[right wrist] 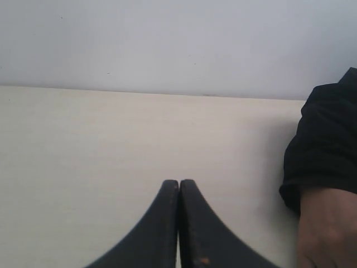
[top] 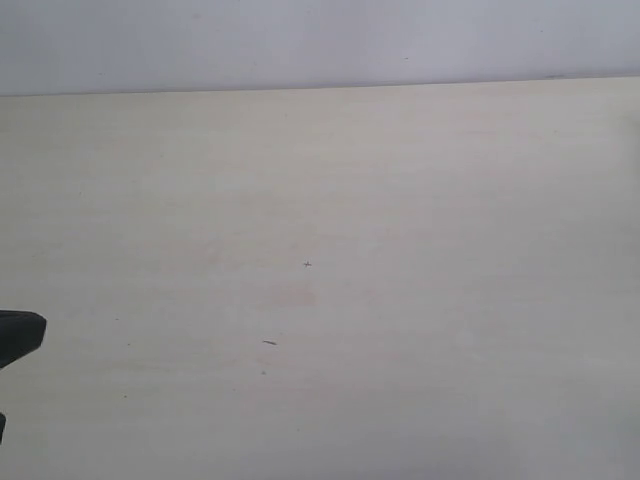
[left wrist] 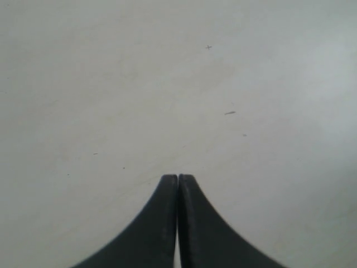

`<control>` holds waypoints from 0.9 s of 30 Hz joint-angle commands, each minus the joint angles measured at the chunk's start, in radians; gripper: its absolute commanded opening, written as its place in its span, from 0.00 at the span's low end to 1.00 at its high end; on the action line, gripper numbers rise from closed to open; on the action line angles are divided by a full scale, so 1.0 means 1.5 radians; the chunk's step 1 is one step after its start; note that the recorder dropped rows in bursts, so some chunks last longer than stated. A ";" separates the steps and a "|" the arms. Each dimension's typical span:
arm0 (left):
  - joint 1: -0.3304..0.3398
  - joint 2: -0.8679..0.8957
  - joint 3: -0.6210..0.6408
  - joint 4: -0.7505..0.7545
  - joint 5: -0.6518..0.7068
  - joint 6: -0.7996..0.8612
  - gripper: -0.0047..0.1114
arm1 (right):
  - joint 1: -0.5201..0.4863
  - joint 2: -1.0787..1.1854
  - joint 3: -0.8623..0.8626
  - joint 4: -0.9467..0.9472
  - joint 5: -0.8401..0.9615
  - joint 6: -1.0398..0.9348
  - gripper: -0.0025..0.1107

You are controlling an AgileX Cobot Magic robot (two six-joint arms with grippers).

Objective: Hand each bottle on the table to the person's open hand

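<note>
Beige table (top: pixel 400 200) w/ specks (top: pixel 307 264), white wall (top: pixel 300 40); left gripper (left wrist: pixel 178 177) & right gripper (right wrist: pixel 179 182) closed, empty.

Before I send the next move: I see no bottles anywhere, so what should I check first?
1. A bottle shows on the table: not ok, none in any view.
2. Nothing in the left gripper: ok, shut and empty.
3. Nothing in the right gripper: ok, shut and empty.
4. The person's hand is open: cannot tell, only part of it shows below the black sleeve.
</note>
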 commanded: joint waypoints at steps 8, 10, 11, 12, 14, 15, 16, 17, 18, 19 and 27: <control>0.318 -0.196 0.002 0.004 -0.002 -0.001 0.06 | -0.003 -0.002 0.003 -0.005 -0.003 0.002 0.02; 0.366 -0.236 0.002 0.004 -0.002 -0.001 0.06 | -0.003 -0.002 0.003 -0.005 -0.003 0.004 0.02; 0.382 -0.250 0.002 0.004 -0.002 -0.001 0.06 | -0.003 -0.002 0.003 -0.005 -0.003 0.004 0.02; 0.398 -0.265 0.002 0.004 -0.002 -0.001 0.06 | -0.003 -0.002 0.003 -0.005 -0.003 0.004 0.02; 0.422 -0.290 0.002 0.004 -0.002 -0.001 0.06 | -0.003 -0.002 0.003 -0.005 -0.003 0.004 0.02; 0.433 -0.301 0.002 0.004 -0.002 -0.001 0.06 | -0.003 -0.002 0.003 -0.005 -0.003 0.004 0.02; 0.442 -0.311 0.002 0.006 -0.002 0.000 0.06 | -0.003 -0.002 0.003 -0.005 -0.003 0.004 0.02; 0.450 -0.320 0.002 0.007 -0.002 0.002 0.06 | -0.003 -0.002 0.003 -0.005 -0.003 0.004 0.02; 0.458 -0.331 0.002 0.011 -0.002 0.006 0.06 | -0.003 -0.002 0.003 -0.005 -0.003 0.004 0.02; 0.465 -0.343 0.002 0.013 -0.002 0.018 0.06 | -0.003 -0.002 0.003 -0.005 -0.003 0.004 0.02; 0.485 -0.431 0.002 0.028 -0.002 0.033 0.06 | -0.003 -0.002 0.003 -0.005 -0.003 0.004 0.02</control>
